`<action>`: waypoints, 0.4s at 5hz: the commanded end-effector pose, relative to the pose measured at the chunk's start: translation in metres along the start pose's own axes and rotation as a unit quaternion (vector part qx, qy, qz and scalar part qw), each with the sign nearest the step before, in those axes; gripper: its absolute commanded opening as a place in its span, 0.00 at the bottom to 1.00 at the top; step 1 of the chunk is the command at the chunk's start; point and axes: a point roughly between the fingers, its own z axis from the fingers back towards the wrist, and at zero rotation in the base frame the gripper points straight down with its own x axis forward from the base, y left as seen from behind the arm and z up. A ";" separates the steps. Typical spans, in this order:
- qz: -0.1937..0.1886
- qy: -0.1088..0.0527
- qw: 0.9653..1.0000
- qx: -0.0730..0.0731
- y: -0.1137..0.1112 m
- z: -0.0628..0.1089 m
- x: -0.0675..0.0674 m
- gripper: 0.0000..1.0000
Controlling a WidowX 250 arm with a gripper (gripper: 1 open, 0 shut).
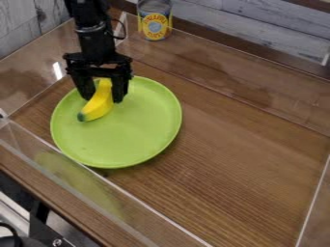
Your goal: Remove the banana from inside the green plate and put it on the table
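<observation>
A small curved yellow banana point(95, 101), smooth like plastic, lies in the upper left part of a round lime-green plate point(135, 130) with a low raised rim. A black gripper point(99, 89) points straight down over the banana's upper end, its jaws spread wide on either side and not yet closed. The plate rests on a glossy dark wood-grain table point(245, 125). Judged from here, the slick curved banana could roll or slip from the closing jaws.
</observation>
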 end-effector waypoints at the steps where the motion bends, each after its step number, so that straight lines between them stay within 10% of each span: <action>1: 0.001 -0.022 1.000 0.010 0.000 0.007 0.007 0.00; 2: -0.003 -0.023 1.000 0.012 -0.003 0.007 0.005 0.00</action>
